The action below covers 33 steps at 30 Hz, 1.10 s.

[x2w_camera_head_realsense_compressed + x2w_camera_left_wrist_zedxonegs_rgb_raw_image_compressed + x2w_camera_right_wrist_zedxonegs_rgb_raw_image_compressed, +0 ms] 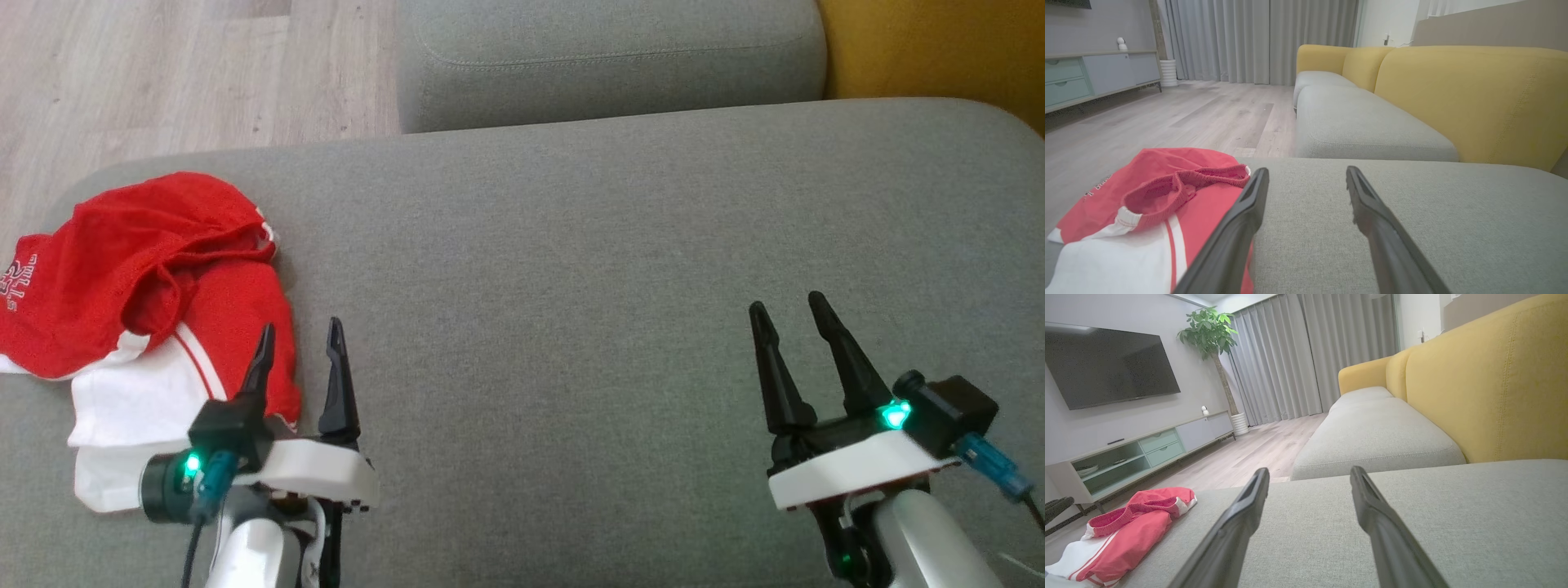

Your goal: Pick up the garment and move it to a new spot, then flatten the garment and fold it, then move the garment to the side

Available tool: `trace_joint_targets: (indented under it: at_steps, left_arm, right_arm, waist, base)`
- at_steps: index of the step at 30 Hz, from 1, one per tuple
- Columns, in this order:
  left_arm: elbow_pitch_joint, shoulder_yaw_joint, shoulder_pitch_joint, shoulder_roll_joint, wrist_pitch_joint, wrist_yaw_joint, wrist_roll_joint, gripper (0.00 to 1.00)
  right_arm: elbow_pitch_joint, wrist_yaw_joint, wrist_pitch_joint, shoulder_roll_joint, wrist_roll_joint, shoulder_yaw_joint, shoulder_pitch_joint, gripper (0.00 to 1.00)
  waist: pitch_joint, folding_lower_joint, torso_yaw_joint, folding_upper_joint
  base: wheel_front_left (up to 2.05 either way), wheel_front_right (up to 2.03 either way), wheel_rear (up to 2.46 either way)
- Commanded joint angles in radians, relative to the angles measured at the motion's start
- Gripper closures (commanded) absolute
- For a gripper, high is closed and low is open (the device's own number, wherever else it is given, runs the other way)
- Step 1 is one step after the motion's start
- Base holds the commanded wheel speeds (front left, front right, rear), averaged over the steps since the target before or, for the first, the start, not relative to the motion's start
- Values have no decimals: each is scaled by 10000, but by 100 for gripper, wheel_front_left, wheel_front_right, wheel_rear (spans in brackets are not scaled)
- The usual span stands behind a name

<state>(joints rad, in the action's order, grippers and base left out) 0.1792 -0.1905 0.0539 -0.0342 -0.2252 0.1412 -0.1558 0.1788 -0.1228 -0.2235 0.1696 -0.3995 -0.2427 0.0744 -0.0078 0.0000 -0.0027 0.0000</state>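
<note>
The red-and-white garment (155, 269) lies crumpled at the left end of the grey sofa (571, 245). The left claw (301, 325) sits just beside its right edge, fingers spread, holding nothing. The right claw (787, 301), well off to the right, is likewise spread and empty.

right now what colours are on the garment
Red with white panels and stripes on the garment; clearest in the head view.
</note>
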Motion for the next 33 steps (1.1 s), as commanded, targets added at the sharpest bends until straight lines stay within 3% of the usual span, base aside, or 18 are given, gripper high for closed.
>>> trace_joint_targets:
  at_steps: [1, 8, 25, 33]
  left_arm:
    - [-450, 156, 649, -155, -192, 116, 467, 0]
    - [-531, 66, 681, -160, -366, 262, 1189, 0]
    - [-513, 121, 677, -160, -366, 245, 1124, 0]
    - [-480, 247, 712, -163, -366, 242, 1064, 0]
  right_arm:
    - [-406, -75, -208, 188, 376, -251, 543, 0]
    - [-482, -79, -383, 214, 953, -385, 580, 0]
    - [-484, -79, -383, 138, 960, -247, 527, 0]
    - [-500, -79, -383, 95, 914, -244, 428, 0]
  waist:
    - [-2, 0, -1, 0]
    - [-24, 0, -4, 0]
    - [-41, 0, 81, 0]
    - [-6, 0, 737, 0]
  base:
    - [0, 0, 0]
    - [0, 0, 0]
    - [0, 0, 0]
    - [0, 0, 0]
